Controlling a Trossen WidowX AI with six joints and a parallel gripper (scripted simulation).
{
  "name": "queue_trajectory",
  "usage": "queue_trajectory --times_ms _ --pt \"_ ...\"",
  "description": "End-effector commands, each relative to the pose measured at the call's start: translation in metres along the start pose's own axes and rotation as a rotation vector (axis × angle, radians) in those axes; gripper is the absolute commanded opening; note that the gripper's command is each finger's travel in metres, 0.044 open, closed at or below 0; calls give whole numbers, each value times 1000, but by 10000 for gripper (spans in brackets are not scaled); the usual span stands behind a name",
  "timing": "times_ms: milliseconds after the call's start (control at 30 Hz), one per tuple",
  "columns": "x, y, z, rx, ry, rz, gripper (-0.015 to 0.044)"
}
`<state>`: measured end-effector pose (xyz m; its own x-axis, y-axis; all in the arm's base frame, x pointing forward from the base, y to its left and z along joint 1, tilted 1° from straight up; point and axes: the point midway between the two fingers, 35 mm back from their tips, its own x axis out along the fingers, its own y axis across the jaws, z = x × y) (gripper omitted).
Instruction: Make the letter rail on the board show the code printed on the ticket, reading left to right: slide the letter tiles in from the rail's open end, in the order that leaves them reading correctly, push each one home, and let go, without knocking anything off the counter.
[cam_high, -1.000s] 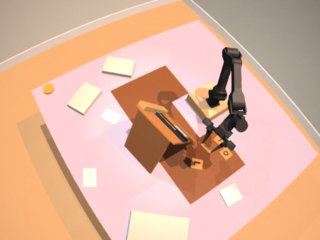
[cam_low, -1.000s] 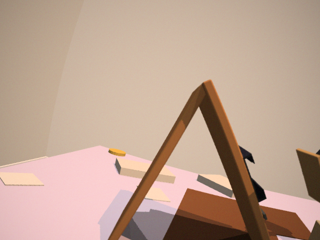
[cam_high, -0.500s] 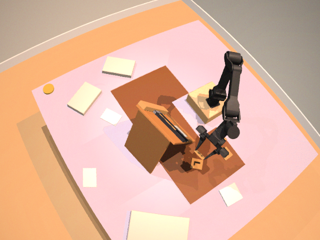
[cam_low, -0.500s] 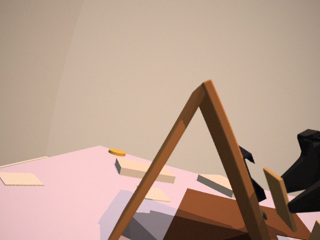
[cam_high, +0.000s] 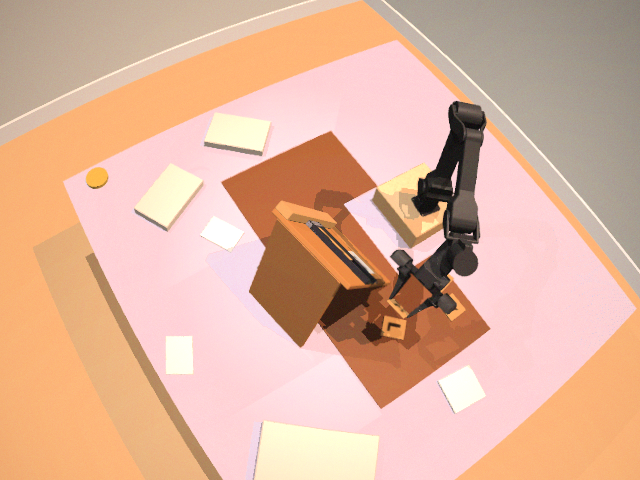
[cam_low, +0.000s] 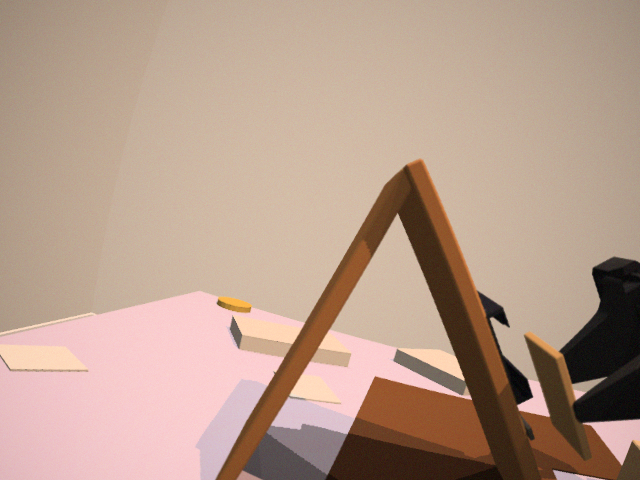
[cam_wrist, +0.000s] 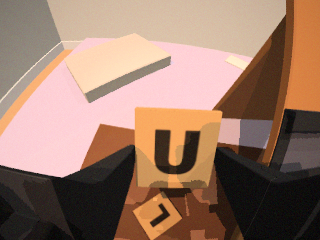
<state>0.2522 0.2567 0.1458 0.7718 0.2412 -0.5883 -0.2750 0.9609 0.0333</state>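
I am black all over. My arm (cam_high: 468, 170) has long, straight-sided links, and a fat, drum-shaped joint (cam_high: 468, 113) with rounded ends. Another joint ends in a round, flat-faced cap (cam_high: 465, 262). My base has a dark, angular plate (cam_high: 428, 212). On my gripper (cam_high: 399, 307) (cam_low: 568, 381) (cam_wrist: 175, 152), the two faceted fingers (cam_high: 399, 283) (cam_low: 594, 351) start broad and taper to narrow tips.

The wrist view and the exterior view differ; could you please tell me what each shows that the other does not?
Only wrist: the U on the held tile, and the L tile.
Only exterior: the yellow disc.
Both: the held tile, the pincer and part of the board.
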Motion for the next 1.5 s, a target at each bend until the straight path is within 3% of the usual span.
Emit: queue_trajectory --times_ms 0,1467 --pt "0 -3 0 -3 1 2 0" --pt "2 -25 -1 -5 1 1 0"
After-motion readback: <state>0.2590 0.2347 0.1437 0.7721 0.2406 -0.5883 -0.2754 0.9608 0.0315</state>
